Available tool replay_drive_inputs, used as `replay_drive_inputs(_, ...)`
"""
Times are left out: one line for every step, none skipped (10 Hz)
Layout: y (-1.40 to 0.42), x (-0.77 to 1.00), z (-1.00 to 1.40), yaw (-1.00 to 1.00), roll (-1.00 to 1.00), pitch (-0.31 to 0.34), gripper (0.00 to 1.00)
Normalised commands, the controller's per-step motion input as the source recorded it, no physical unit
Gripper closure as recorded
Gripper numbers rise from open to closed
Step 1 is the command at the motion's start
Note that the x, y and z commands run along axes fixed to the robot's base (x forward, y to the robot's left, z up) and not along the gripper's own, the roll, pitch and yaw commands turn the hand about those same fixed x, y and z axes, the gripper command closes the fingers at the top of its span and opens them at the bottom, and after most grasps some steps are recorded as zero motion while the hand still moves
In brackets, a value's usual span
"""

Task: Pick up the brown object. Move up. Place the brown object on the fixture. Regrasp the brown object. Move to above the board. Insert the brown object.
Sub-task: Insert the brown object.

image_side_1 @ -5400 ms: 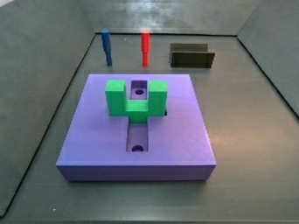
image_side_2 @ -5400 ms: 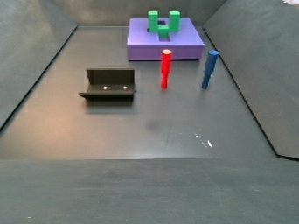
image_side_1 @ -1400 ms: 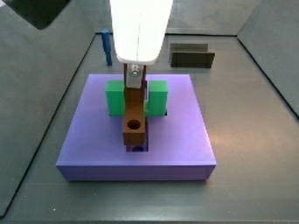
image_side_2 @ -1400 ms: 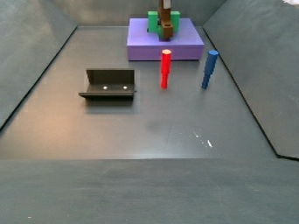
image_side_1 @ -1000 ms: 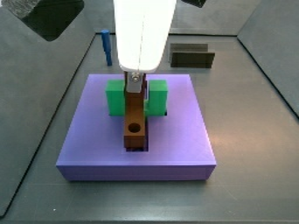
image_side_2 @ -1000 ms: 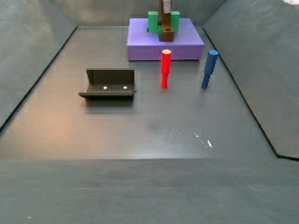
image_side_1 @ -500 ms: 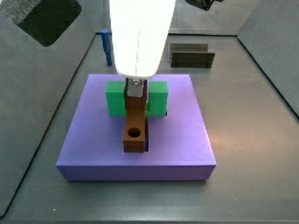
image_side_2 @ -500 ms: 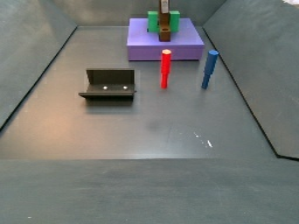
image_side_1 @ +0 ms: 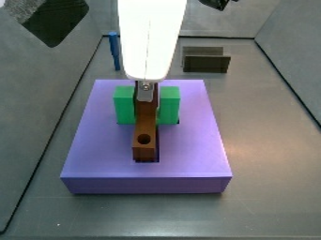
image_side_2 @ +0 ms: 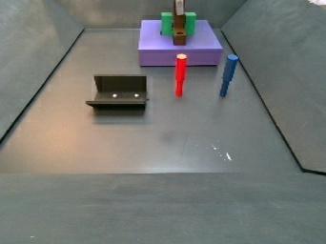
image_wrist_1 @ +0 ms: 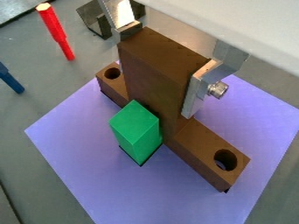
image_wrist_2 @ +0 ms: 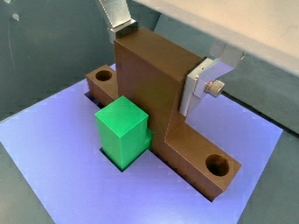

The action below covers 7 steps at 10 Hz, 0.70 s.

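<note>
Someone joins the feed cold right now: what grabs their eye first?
Probably the pincer shut on the brown object, which is held just above the purple board's groove beside the green block. Then the red peg and blue peg upright on the floor, with the dark fixture nearby.

End effector [image_side_1: 146, 92] sits over the board [image_side_1: 201, 155], closed on the brown object [image_side_1: 145, 131]. Green block [image_side_1: 124, 105] crowds its 9 o'clock side. Red peg [image_side_2: 181, 74], blue peg [image_side_2: 230, 75] and fixture [image_side_2: 118, 92] stand apart; floor around them open.
</note>
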Motion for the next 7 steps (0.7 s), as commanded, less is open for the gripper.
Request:
replay_drive_inputs(-0.13, 0.00, -0.43, 0.10, 0.23, -0.040, 1.00)
replay_drive_inputs(-0.08, 0.00, -0.40, 0.15, 0.22, -0.037, 1.00)
replay_drive_inputs(-0.06, 0.03, -0.37, 0.10, 0.18, -0.013, 1.00)
replay_drive_inputs(0.00, 0.16, -0.38, 0.00, 0.12, 0.000, 1.00)
replay_drive_inputs(0.03, 0.19, -0.38, 0.00, 0.03, 0.000, 1.00)
replay_drive_inputs(0.03, 0.24, -0.31, 0.00, 0.00, 0.000, 1.00)
replay_drive_inputs(0.01, 0.26, -0.27, 0.00, 0.00, 0.000, 1.00)
